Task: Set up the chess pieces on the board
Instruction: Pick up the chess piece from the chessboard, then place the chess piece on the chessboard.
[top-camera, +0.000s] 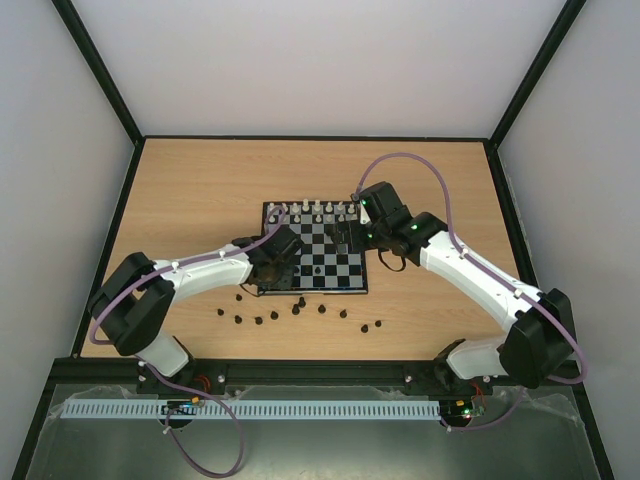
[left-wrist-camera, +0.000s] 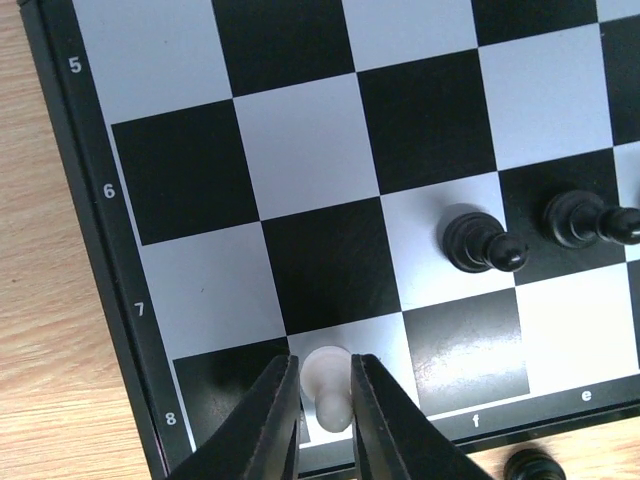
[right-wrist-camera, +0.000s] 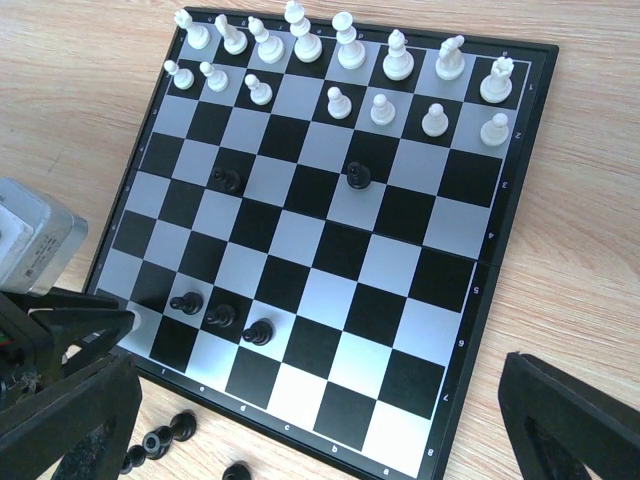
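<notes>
Standing on a light square in the row marked 8, right against the dark border of the board (left-wrist-camera: 80, 230), a white pawn (left-wrist-camera: 327, 380) is pinched between the left fingers (left-wrist-camera: 272, 425). The right fingers (right-wrist-camera: 60, 410) are spread wide with nothing between them, and are held over the board's right part.

A slip or tilt is judged possible on lifting, since so tiny and rounded a figure is gripped. Two black pieces (left-wrist-camera: 480, 242) stand near in the next row and could be toppled if the pawn is carried low across them. One narrow gap is seen in the white pawn row (right-wrist-camera: 338, 100), so its neighbours could be knocked on lowering. Loose black pieces (top-camera: 300, 310) lie on the table (top-camera: 200, 190) just beside the near border and could be swept by the left arm.

The middle rows are sparsely filled, so room for a crossing is offered there. The right arm, close by, may have to be avoided.
</notes>
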